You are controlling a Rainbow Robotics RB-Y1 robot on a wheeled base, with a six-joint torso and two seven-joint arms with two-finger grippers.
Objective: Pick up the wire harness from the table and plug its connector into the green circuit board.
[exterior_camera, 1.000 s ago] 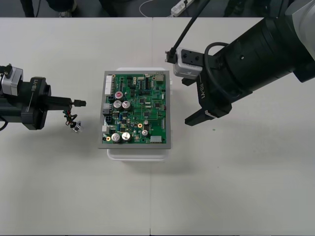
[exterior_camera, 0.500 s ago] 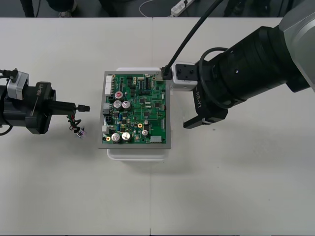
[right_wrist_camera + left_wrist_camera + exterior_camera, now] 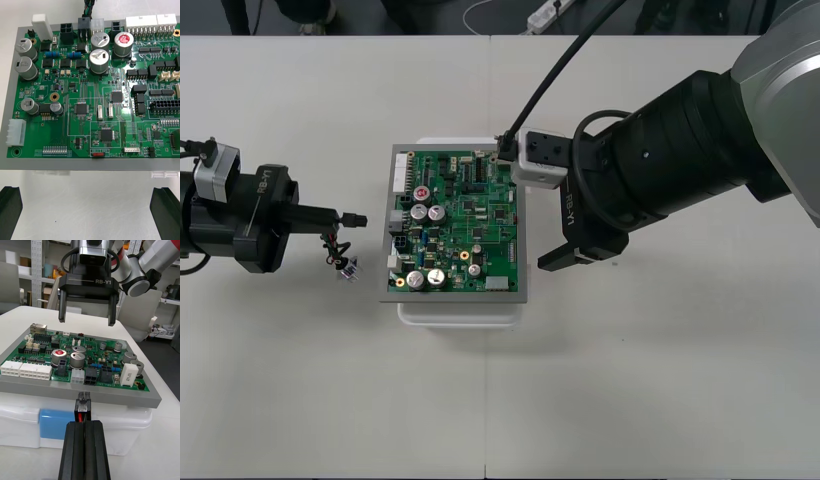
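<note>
Front view: the left gripper (image 3: 338,213) is placed just left of the green circuit board (image 3: 465,230), its fingers clenched on the wire harness (image 3: 340,243) right behind the black plug (image 3: 359,216). The thin wires and the metal socket (image 3: 349,268) are seen just nearer, beside the fingers. The plug is pointed at the board's left edge, not touching it. The right gripper (image 3: 528,205) is positioned over the board's right edge above the worktop (image 3: 630,380), its fingers (image 3: 10,210) released and set wide apart.
</note>
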